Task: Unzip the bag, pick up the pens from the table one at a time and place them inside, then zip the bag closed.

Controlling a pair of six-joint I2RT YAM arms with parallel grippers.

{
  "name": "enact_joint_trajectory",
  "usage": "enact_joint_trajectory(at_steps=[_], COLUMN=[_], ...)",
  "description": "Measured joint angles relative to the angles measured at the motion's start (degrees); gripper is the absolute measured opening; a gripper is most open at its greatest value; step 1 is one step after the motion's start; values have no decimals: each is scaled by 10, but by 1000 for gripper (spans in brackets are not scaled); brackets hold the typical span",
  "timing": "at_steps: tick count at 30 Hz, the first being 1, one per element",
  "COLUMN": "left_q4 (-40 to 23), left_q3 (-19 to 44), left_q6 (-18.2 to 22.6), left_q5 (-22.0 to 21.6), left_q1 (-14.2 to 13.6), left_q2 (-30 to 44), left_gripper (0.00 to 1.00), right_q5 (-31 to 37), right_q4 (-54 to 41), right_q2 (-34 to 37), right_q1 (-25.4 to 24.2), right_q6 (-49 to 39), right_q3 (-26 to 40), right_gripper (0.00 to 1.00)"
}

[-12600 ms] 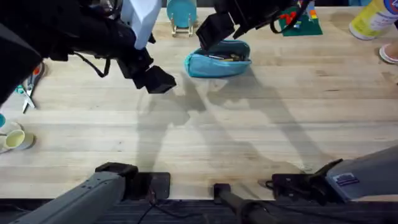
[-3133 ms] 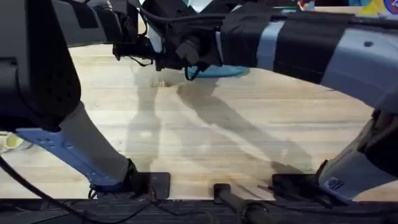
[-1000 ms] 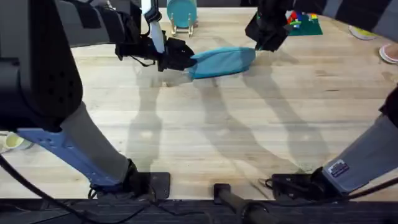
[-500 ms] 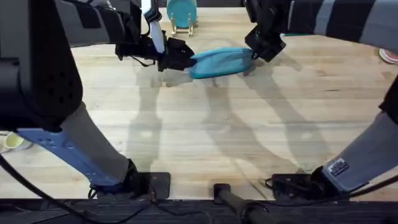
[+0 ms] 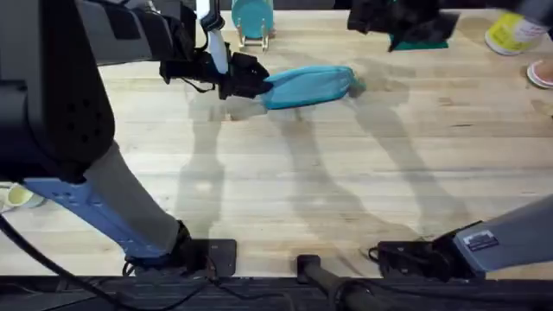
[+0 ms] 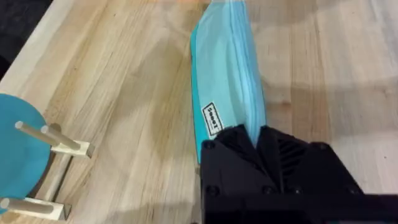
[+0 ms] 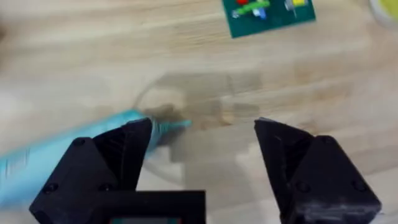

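Note:
The light turquoise bag [image 5: 308, 86] lies on the table [image 5: 346, 190] at the back centre, its zipper [image 6: 239, 68] drawn closed along the top. My left gripper [image 5: 253, 81] is shut on the bag's left end [image 6: 231, 106], its black fingers [image 6: 283, 152] pinching the fabric. Above and behind the bag's right end hovers my right gripper [image 5: 384, 17], apart from it. In the right wrist view that gripper [image 7: 202, 134] stands open, with the bag's end [image 7: 118, 127] and its zipper pull [image 7: 177, 126] just beyond one finger. The pens are out of view.
A round teal object on a wooden stand [image 5: 251, 19] stands behind the bag. A green board with coloured pieces [image 7: 267, 15] and a yellow bottle [image 5: 510, 30] sit at the back right. A cup [image 5: 17, 197] is at the left edge.
My right gripper has drawn back to the right. The left gripper has moved down and shut on the bag, and the bag has been moved and stretched out.

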Motion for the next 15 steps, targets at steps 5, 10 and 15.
enact_joint_trajectory(at_steps=[5, 10, 15], left_q4=[0, 0, 0], left_q3=[0, 0, 0], left_q6=[0, 0, 0], left_q5=[0, 0, 0], left_q1=[0, 0, 0], left_q2=[0, 0, 0], left_gripper=[43, 43, 43], right_q5=[-72, -174, -212], right_q4=[-67, -175, -228], right_q2=[-66, -134, -161], right_q1=[2, 2, 4], right_q6=[-177, -326, -401], right_q3=[21, 23, 23], right_gripper=[996, 995, 996])
